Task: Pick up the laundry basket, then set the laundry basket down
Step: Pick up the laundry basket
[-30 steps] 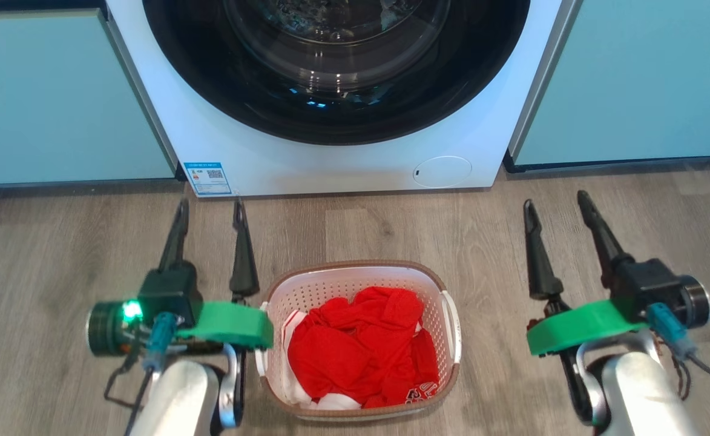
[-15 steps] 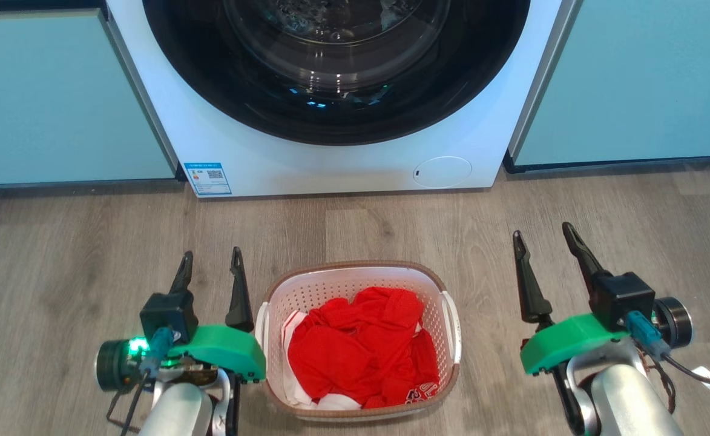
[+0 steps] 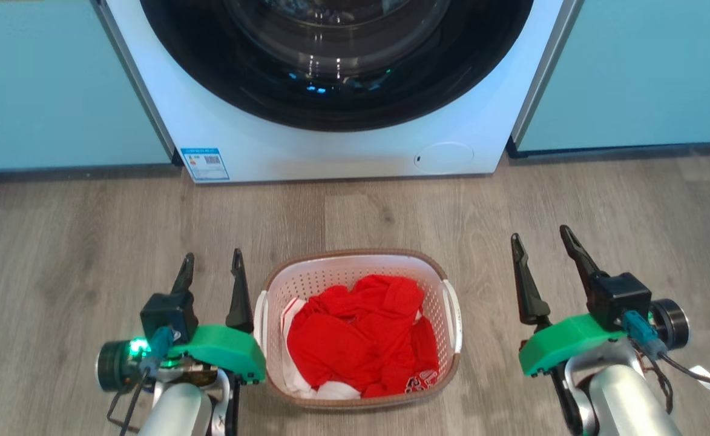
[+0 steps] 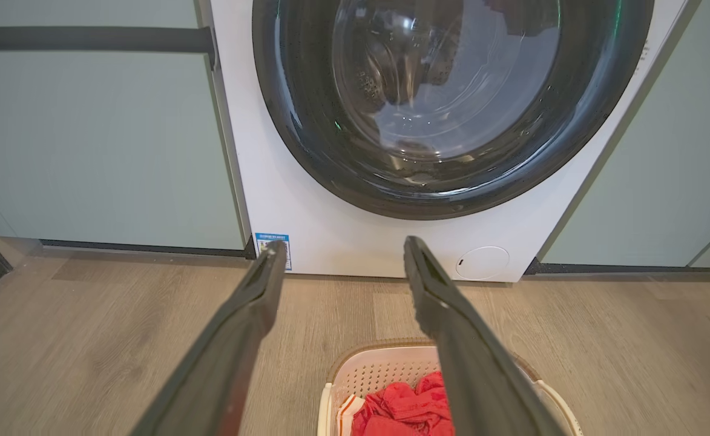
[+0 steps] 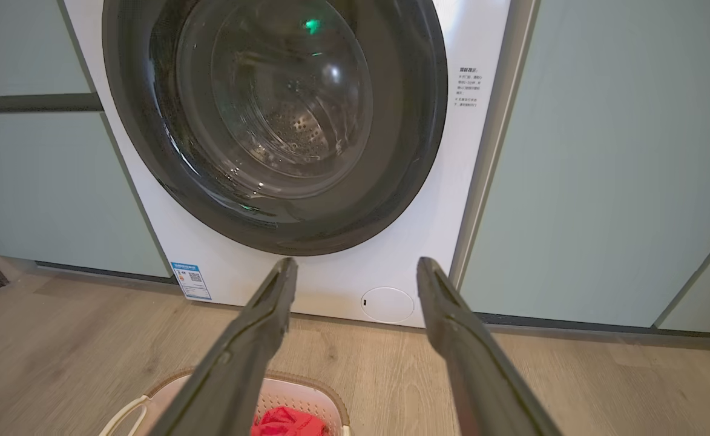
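Left hand (image 3: 212, 255): fingers parted, empty, just beside the laundry basket (image 3: 324, 280), on its left side.
Right hand (image 3: 540, 234): fingers parted, empty, apart from the basket's right side.
Laundry basket: on the floor (image 3: 58, 242) before the washing machine (image 3: 306, 154), holding red clothes (image 3: 361, 339).
Change: both hands sit lower than 1.0 s ago; camera has shifted, basket unmoved.

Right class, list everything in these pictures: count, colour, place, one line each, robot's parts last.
white perforated plastic laundry basket, brown rim: one, white, on floor between grippers
crumpled cloth: one heap, red and white, inside basket
white front-loading washing machine, dark round door: one, white, behind basket
blue sticker: one, blue, machine's lower left
teal cabinet fronts: two, teal, flanking machine
wood-look floor: one, grey-brown, underneath
left gripper: one, dark, open, close beside basket
right gripper: one, dark, open, apart from basket
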You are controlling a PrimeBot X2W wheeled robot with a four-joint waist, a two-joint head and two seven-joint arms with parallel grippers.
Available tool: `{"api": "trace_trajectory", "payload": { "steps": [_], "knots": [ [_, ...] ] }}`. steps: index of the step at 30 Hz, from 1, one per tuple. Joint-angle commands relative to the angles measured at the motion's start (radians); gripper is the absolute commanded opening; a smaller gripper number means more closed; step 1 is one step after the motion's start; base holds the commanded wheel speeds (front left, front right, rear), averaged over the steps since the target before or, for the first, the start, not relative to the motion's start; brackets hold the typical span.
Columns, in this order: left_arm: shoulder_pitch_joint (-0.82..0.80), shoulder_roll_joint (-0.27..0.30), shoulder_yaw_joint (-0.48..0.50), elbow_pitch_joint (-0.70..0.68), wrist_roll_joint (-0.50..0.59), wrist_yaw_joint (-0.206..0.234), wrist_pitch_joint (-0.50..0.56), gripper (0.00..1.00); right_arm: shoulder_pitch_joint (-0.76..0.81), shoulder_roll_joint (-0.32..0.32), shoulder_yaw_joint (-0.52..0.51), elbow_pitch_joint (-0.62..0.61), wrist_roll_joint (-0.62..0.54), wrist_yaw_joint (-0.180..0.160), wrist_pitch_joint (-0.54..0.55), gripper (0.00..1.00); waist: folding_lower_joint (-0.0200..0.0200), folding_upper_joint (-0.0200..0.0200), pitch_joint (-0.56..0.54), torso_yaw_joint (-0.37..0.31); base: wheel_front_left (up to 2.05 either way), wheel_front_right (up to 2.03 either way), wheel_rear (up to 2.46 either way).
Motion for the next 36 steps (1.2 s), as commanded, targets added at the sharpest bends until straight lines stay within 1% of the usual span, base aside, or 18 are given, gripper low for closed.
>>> {"api": "trace_trajectory", "payload": {
  "steps": [1,6,10,11,12,15,17,20,23,28,32,36],
  "knots": [
    [-0.049,-0.001,0.031,-0.021,-0.006,-0.003,-0.008,1.0,-0.053,-0.009,0.025,-0.023,0.009,0.003,-0.008,1.0,0.0,-0.0001,0.012,0.0,0.0,0.0,0.0],
    [-0.08,-0.001,0.025,0.057,-0.027,-0.017,-0.008,1.0,-0.089,-0.009,0.037,0.03,-0.007,0.003,-0.008,1.0,0.0,-0.0001,0.077,-0.002,0.0,0.0,0.0],
    [-0.129,-0.001,0.015,0.144,-0.039,-0.035,-0.008,1.0,-0.141,-0.009,0.053,0.102,-0.019,0.003,-0.008,1.0,0.0,-0.0001,0.154,-0.005,0.0,0.0,0.0],
    [-0.144,-0.001,0.013,0.17,-0.043,-0.04,-0.008,1.0,-0.156,-0.009,0.056,0.124,-0.02,0.003,-0.008,1.0,0.0,-0.0001,0.173,-0.005,0.0,0.0,0.0],
    [-0.175,-0.001,0.011,0.223,-0.051,-0.051,-0.008,1.0,-0.189,-0.009,0.054,0.168,-0.019,0.003,-0.008,1.0,0.0,-0.0001,0.214,-0.007,0.0,0.0,0.0],
    [-0.229,-0.001,0.016,0.3,-0.062,-0.062,-0.008,1.0,-0.242,-0.009,0.067,0.233,-0.004,0.003,-0.008,1.0,0.0,-0.0001,0.282,-0.01,0.0,0.0,0.0],
    [-0.267,-0.001,0.016,0.346,-0.056,-0.068,-0.008,1.0,-0.278,-0.009,0.084,0.272,0.006,0.003,-0.008,1.0,0.0,-0.0001,0.325,-0.011,0.0,0.0,0.0],
    [-0.325,-0.001,0.022,0.407,-0.051,-0.065,-0.008,1.0,-0.333,-0.009,0.115,0.348,0.023,0.003,-0.008,1.0,0.0,-0.0001,0.388,-0.014,0.0,0.0,0.0],
    [-0.381,-0.001,0.02,0.464,-0.045,-0.081,-0.008,1.0,-0.392,-0.009,0.135,0.432,0.03,0.003,-0.008,1.0,0.0,-0.0001,0.448,-0.016,0.0,0.0,0.0],
    [-0.466,-0.001,-0.014,0.615,-0.035,-0.129,-0.008,1.0,-0.488,-0.009,0.17,0.575,0.07,0.003,-0.008,1.0,0.0,-0.0001,0.526,-0.017,0.0,0.0,0.0],
    [-0.536,-0.001,-0.037,0.729,-0.025,-0.133,-0.008,1.0,-0.56,-0.009,0.212,0.668,0.101,0.003,-0.008,1.0,0.0,-0.0001,0.583,-0.017,0.0,0.0,0.0],
    [-0.592,-0.001,-0.057,0.809,-0.019,-0.156,-0.008,1.0,-0.62,-0.009,0.251,0.763,0.133,0.003,-0.008,1.0,0.0,-0.0001,0.632,-0.015,0.0,0.0,0.0]
  ]
}}
